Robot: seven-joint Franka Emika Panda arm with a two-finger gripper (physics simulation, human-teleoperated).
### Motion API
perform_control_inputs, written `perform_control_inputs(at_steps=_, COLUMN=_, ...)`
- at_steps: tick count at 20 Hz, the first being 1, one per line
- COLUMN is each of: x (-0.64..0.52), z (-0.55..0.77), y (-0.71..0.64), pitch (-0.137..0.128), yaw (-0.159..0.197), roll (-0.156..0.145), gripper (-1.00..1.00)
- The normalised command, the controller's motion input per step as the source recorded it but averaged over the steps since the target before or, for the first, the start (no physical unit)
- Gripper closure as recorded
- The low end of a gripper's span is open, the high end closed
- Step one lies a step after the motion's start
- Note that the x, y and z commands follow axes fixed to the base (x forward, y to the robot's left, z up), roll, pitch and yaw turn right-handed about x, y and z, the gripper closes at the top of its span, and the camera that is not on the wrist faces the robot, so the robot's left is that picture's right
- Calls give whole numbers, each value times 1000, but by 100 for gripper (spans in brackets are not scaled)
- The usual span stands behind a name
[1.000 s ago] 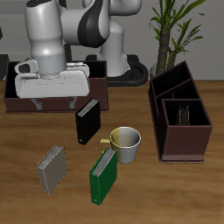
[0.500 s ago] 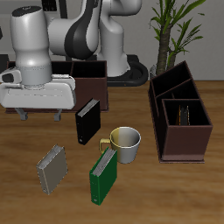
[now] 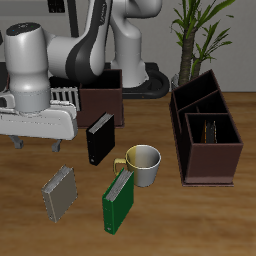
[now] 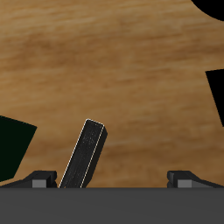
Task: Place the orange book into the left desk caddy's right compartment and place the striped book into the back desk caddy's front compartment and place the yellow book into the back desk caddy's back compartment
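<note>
My gripper [image 3: 37,144] hangs open and empty above the table, beside the back desk caddy [image 3: 102,100] and a little behind a grey book [image 3: 59,192]. In the wrist view that grey book [image 4: 85,155] stands below the open gripper [image 4: 111,179]. A white-striped edge, apparently the striped book [image 3: 65,96], stands in the back desk caddy behind my arm. The left desk caddy [image 3: 205,150] holds one upright book [image 3: 212,130] whose colour I cannot tell. The orange book and the yellow book are out of view.
A black book [image 3: 100,139] stands near the back caddy. A green book [image 3: 119,201] lies near the front edge, next to a cream mug [image 3: 146,163]. A potted plant [image 3: 195,35] stands behind the left caddy. A dark green edge [image 4: 13,144] shows in the wrist view.
My arm has swung sideways off the back desk caddy and lowered slightly, uncovering the striped edge inside it. The gripper stayed open and empty; the books on the table have not moved.
</note>
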Motion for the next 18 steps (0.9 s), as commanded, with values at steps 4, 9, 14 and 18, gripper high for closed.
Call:
perform_control_inputs(at_steps=4, x=65, z=-356, y=51, pitch=20, yaw=-74, roll=28, gripper=-100)
perform_control_inputs(at_steps=9, x=185, z=-120, y=55, pitch=35, yaw=-121, roll=-99, gripper=-100)
perform_control_inputs(at_steps=14, x=160, z=29, y=481, pitch=11, yaw=-13, roll=-63, gripper=-100)
perform_control_inputs(at_steps=18, x=105, z=-77, y=277, pitch=23, yaw=-19, roll=9, gripper=-100)
